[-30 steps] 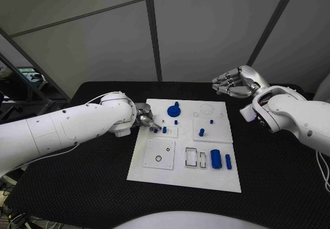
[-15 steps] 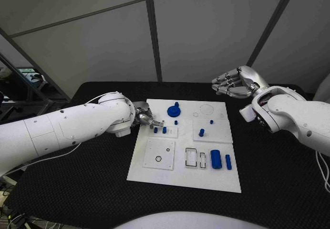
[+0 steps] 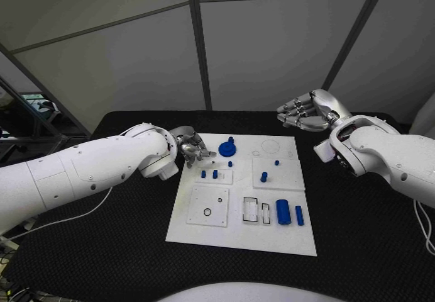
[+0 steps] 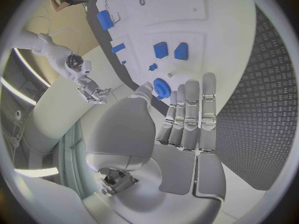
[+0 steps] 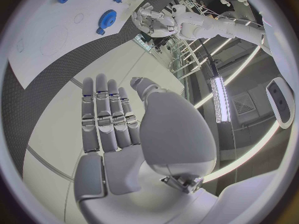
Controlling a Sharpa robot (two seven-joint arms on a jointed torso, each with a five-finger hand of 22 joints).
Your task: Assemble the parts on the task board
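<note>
The white task board (image 3: 244, 236) lies in the middle of the black table. A blue gear (image 3: 227, 148) sits near its far edge. Two small blue pegs (image 3: 204, 174) (image 3: 215, 173) stand side by side on the left inset plate, and another peg (image 3: 264, 177) stands further right. A blue cylinder (image 3: 282, 211) and a narrow blue bar (image 3: 299, 214) lie at the near right. My left hand (image 3: 192, 148) hovers at the board's far left corner; its straight fingers (image 4: 187, 114) hold nothing, just short of the gear (image 4: 163, 87). My right hand (image 3: 307, 111) hangs beyond the far right corner, with empty fingers (image 5: 106, 119).
Two rectangular slots (image 3: 252, 209) and a square plate with a round hole (image 3: 209, 209) lie on the board's near half. A circular outline (image 3: 271, 145) marks the far right. Bare black table (image 3: 363, 214) surrounds the board on all sides.
My left hand has moved from the two small pegs toward the blue gear, leaving both pegs uncovered. The right hand has barely moved.
</note>
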